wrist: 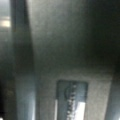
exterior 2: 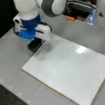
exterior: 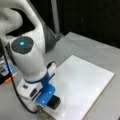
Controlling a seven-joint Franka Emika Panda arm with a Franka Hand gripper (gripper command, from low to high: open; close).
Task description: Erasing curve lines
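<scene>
- No legible text, brand, number or sign in either front view.
- Wrist view: a label (wrist: 72,100) bears dark marks, not readable.

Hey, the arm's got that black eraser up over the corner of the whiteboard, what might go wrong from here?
1. The black rectangular eraser block under the tool is held in the gripper above the corner edge of the white rectangular board; it may slip off onto the grey table.
2. The board looks loose on the table, so pushing could shift it.
3. No curve lines show on the board in both front views, so a wipe may touch nothing.
</scene>
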